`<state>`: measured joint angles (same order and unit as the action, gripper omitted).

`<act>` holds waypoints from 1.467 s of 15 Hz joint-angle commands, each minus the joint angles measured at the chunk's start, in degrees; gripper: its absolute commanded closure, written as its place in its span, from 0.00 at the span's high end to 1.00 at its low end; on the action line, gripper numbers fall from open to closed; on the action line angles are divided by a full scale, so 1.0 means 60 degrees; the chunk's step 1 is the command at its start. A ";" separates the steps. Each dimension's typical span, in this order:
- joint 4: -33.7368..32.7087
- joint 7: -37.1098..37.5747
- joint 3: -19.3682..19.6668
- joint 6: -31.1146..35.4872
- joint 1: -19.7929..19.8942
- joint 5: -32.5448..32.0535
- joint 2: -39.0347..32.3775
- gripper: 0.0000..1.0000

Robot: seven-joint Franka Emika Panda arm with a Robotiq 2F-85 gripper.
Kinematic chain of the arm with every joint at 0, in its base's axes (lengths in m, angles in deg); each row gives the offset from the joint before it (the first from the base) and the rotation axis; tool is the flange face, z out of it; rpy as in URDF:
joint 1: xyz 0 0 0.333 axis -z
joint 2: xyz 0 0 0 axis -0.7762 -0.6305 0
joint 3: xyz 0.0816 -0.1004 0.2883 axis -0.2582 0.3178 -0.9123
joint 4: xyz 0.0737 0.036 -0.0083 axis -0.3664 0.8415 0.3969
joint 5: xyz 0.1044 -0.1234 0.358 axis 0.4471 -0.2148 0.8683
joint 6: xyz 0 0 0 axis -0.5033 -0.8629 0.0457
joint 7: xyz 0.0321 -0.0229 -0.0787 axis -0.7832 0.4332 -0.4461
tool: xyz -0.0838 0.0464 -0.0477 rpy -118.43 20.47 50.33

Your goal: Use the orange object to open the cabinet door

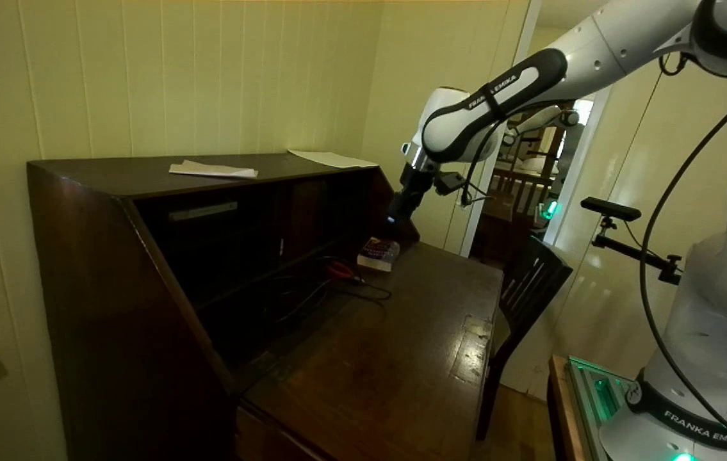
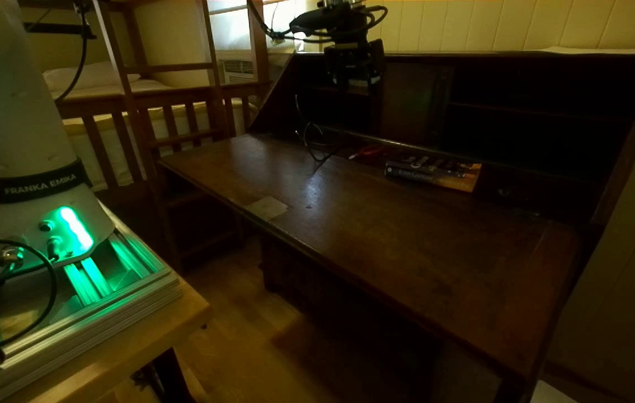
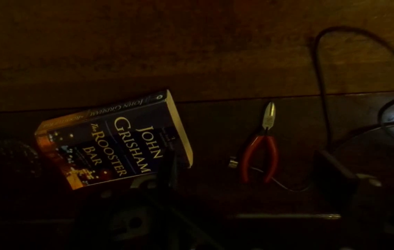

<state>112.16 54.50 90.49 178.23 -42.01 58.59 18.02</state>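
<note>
Orange-red pliers (image 3: 257, 141): long axis running front-to-back, tip pointing toward front of tabletop (image 2: 407, 240); hand (image 3: 250, 166) is hovering, fingers apart.

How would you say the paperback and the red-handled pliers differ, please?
The paperback is a thick, closed block; the pliers are slimmer, their handles spread apart. The paperback is mostly dark with printed lettering, while the pliers combine red handles with shiny metal. Both lie on the desk.

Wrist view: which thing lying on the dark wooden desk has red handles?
The small metal pliers with curved red handles, lying between the thick dark-blue paperback book and the looped black cable. Neither of those has handles.
</note>
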 commanded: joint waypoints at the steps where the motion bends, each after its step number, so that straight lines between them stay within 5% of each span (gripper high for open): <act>1: -0.1415 0.1240 -0.0359 0.0196 0.0070 -0.0264 -0.1796 1.00; 6: -0.3521 0.2392 -0.0497 -0.1212 -0.0131 -0.0580 -0.3682 1.00; 7: -0.2415 0.1812 -0.0729 -0.0463 0.0089 -0.0291 -0.2870 1.00; 10: -0.3199 0.2216 -0.0708 -0.0890 0.0031 -0.0474 -0.3564 1.00; 22: -0.4287 0.1778 -0.1680 0.0816 0.0488 0.0196 -0.5452 1.00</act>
<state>90.10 67.26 82.52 182.45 -41.53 57.53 -11.75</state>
